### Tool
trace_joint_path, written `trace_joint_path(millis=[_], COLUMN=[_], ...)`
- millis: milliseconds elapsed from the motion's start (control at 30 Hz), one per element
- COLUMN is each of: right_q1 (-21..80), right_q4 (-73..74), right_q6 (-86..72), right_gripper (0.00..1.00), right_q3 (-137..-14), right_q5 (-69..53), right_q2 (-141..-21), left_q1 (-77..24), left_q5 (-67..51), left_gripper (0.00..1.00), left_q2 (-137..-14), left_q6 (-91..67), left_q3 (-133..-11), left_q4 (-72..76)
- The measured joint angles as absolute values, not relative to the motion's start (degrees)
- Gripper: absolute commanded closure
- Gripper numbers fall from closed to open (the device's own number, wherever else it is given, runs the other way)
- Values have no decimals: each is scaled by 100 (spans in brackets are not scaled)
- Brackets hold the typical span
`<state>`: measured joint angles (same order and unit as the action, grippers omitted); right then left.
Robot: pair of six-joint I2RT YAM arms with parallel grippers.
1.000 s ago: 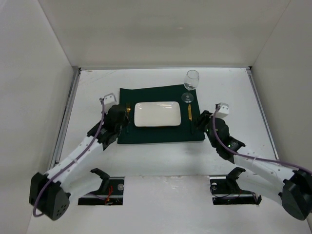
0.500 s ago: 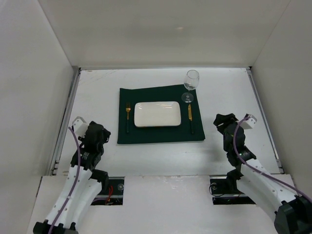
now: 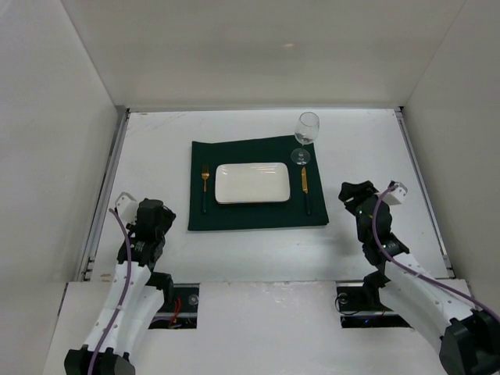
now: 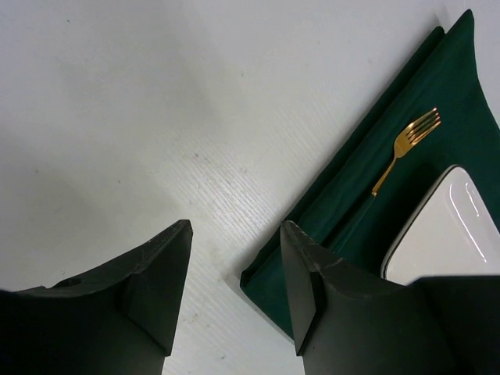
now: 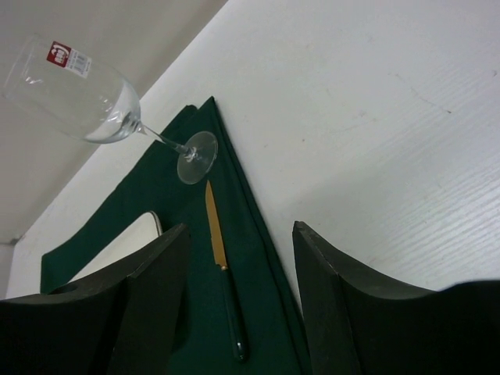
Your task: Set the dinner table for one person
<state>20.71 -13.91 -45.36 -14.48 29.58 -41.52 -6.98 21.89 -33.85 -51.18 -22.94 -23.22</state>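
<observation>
White walls (image 3: 258, 55) enclosed the table (image 3: 367, 148) on its left, far and right edges. The table was a plain white worktop and filled the floor of the enclosure from the far edge to the arm bases at the near edge.

Item count: one mat (image 3: 258, 215), one plate (image 3: 251, 183), one fork (image 3: 205, 187), one knife (image 3: 305, 187), one glass (image 3: 306, 133), two grippers.

The dark green mat lay flat at mid-table, about midway between the left and right edges. The white rectangular plate sat centred on it. The fork lay on the mat on the plate's left-edge side, and the knife on its right-edge side, both apart from the plate. The glass stood upright beyond the knife, toward the far edge, with its foot at the mat's border.

The left gripper (image 4: 234, 234) hovered over bare table between the mat and the left edge, toward the near left corner. Its fingers were spread, with nothing between them. The right gripper (image 5: 241, 230) hovered between the mat and the right edge, likewise spread and empty. Nothing lay between either gripper and the mat.

Fork and knife handles were dark and hard to separate from the mat in the top view. In the left wrist view, a finger and the frame edge cut off the plate. In the right wrist view, a finger hid most of the plate.
</observation>
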Motion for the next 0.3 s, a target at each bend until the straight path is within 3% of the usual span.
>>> trace_joint_path(millis=[300], right_q1=[2071], right_q4=[-1444], right_q6=[-4550], right_gripper=[38], right_q3=[-1448], right_q5=[2792], right_q2=[-4261], left_q1=[-705], left_q5=[2115], left_gripper=[54], left_q2=[-3450], left_q6=[-5103], left_q3=[-2294], left_q4=[-2163])
